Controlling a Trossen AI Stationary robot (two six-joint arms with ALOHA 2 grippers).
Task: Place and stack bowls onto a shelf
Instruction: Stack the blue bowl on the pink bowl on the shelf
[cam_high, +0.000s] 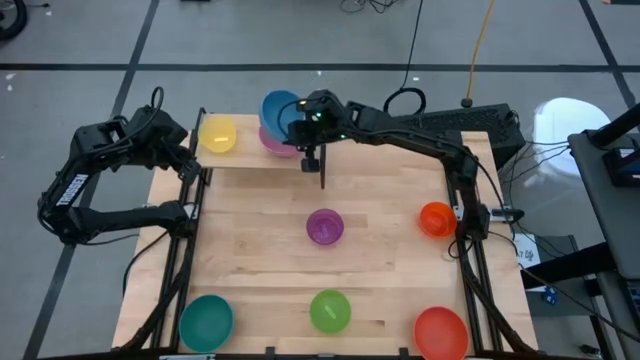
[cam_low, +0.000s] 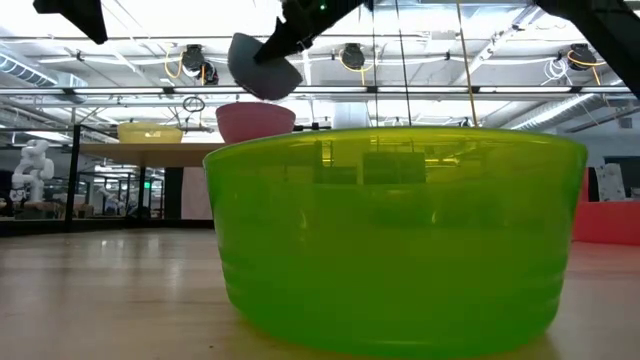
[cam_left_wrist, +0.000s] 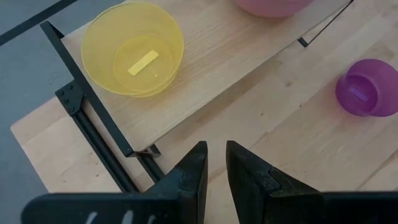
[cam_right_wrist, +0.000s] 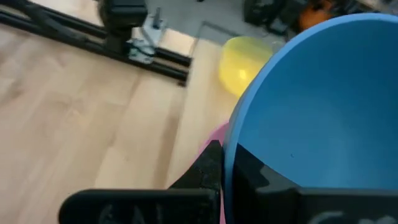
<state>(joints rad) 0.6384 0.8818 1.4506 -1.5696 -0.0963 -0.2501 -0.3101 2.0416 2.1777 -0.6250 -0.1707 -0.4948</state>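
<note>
Shelf (cam_high: 240, 160) holds two bowls; right pincer (cam_high: 304, 128) clamps the blue bowl (cam_high: 280, 112) above the pink bowl (cam_high: 276, 144); five remain below.

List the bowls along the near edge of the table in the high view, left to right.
teal bowl → green bowl → red bowl

Right arm stretched far across, right claw (cam_high: 303, 128) clamped, raised. Left arm folded at side, left claw (cam_left_wrist: 213, 163) nearly closed.
</note>
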